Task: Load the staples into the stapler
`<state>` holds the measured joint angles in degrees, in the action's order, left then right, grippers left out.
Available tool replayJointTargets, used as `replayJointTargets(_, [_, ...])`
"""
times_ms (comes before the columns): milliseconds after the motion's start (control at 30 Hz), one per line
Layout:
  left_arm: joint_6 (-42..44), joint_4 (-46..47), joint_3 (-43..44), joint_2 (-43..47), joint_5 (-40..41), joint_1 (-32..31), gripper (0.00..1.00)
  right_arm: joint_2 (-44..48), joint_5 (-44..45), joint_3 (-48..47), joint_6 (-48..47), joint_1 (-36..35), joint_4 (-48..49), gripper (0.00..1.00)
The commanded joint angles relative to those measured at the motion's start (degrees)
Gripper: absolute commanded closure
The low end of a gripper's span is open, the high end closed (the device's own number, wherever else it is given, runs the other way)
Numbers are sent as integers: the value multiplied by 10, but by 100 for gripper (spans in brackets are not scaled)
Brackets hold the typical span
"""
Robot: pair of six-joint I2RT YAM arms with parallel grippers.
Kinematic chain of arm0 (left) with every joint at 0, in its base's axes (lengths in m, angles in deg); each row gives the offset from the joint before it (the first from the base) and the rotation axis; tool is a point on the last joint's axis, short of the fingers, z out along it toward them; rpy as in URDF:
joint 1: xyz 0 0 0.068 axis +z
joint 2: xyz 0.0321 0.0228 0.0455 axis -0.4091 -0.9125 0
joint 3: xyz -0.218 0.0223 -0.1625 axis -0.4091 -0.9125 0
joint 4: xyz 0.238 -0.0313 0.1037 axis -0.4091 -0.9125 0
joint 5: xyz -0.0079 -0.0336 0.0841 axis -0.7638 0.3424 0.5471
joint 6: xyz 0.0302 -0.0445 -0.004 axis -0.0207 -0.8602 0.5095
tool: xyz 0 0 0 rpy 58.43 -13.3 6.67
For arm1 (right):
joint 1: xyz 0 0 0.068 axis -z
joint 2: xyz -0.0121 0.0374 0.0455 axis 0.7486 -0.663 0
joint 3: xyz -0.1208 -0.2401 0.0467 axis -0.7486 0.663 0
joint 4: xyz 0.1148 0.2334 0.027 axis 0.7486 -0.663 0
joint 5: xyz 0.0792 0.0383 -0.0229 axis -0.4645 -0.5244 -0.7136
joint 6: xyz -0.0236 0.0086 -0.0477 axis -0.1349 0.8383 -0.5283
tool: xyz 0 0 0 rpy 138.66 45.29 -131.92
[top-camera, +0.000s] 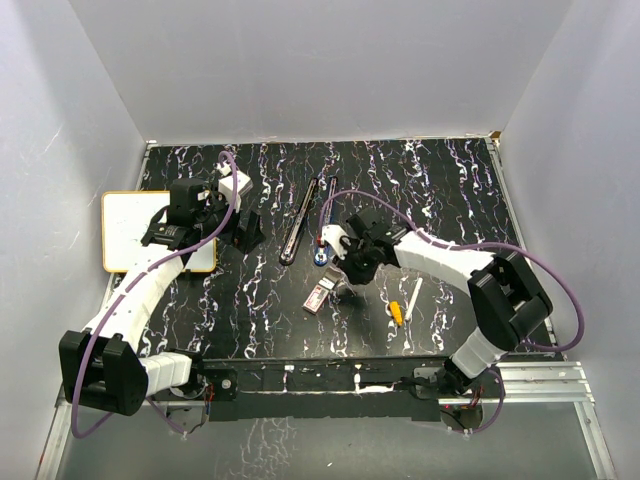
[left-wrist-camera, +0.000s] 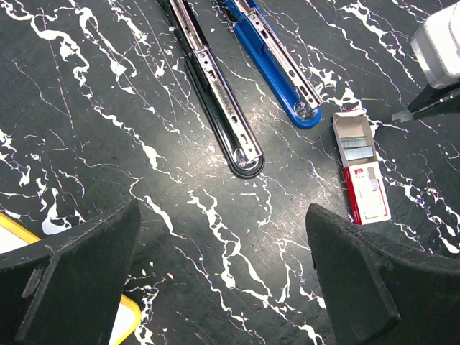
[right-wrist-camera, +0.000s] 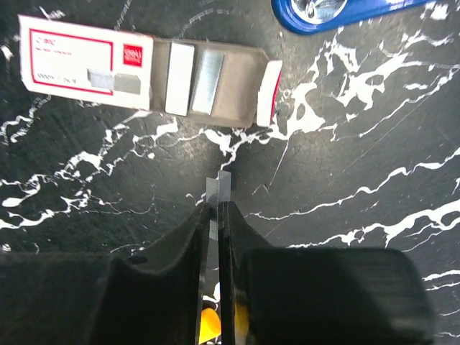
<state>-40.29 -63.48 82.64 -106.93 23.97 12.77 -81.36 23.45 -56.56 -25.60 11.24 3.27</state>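
Note:
The staples box [right-wrist-camera: 86,61] lies open on the black marble table, its tan tray [right-wrist-camera: 237,90] pulled out with two staple strips [right-wrist-camera: 207,80] inside. My right gripper [right-wrist-camera: 218,208] is shut and empty, just short of the box [top-camera: 318,296]. Two staplers lie unfolded side by side: a blue one [top-camera: 324,215] [left-wrist-camera: 277,65] and a black one [top-camera: 296,222] [left-wrist-camera: 223,108]. The blue one's tip [right-wrist-camera: 338,11] sits just beyond the box. My left gripper [top-camera: 246,232] [left-wrist-camera: 223,266] hovers open and empty left of the staplers.
A white board with a yellow rim [top-camera: 125,230] lies at the table's left edge, under my left arm. A white pen and a yellow object rest right of the box, near my right arm. Grey walls close in the table.

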Motion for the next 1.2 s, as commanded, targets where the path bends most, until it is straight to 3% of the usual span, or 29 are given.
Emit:
replayJointTargets(0, [-4, 2, 2, 1, -14, 1, 3, 38, 37, 29, -12, -7, 74, 87])
replayJointTargets(667, [0, 5, -4, 3, -8, 0, 3, 93, 178, 165, -38, -89, 200, 83])
replayJointTargets(900, [2, 5, -7, 5, -8, 1, 3, 120, 167, 166, -34, -90, 200, 75])
replayJointTargets(1167, [2, 4, -8, 7, -8, 1, 3, 136, 136, 169, -20, -86, 192, 56])
